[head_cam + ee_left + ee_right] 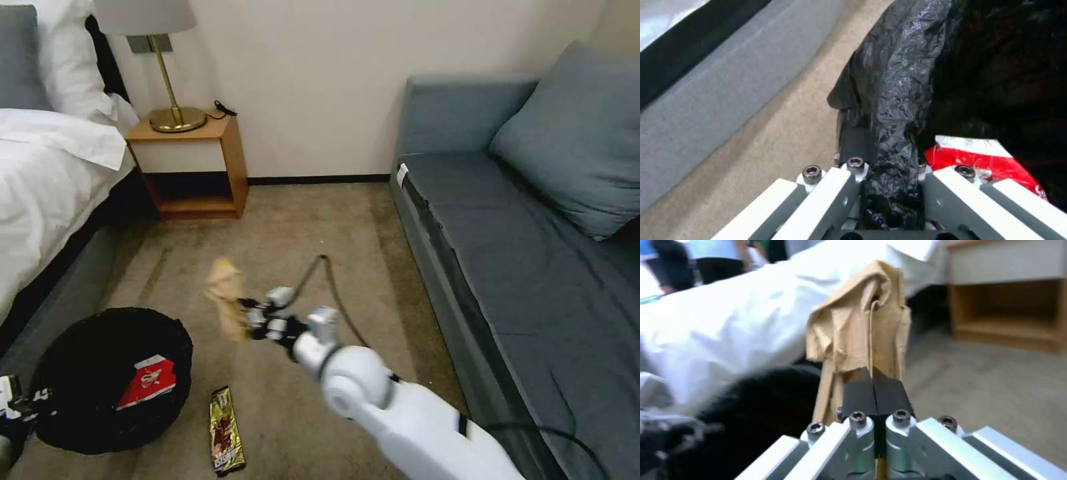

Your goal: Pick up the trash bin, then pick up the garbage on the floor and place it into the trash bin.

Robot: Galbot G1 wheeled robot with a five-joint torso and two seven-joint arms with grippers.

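One crumpled tan wrapper hangs above the carpet, pinched by the right gripper, whose black pads are pressed together on its lower edge; in the right wrist view the wrapper stands up from the jaws, with the white bed behind it. It sits in the air to the right of the trash bin, not yet over it. The bin, lined with a crinkled black bag, rests low at the left beside the bed's grey base, and a flat red snack packet lies inside it. The left gripper is at the bin's left rim, its jaws closed on a fold of the black liner; the red packet shows just beyond in the left wrist view. On the carpet just right of the bin lies a long gold-brown bar wrapper, apart from the bin wall. Further off stand a wooden nightstand with a brass lamp, and a blue-grey sofa along the right.
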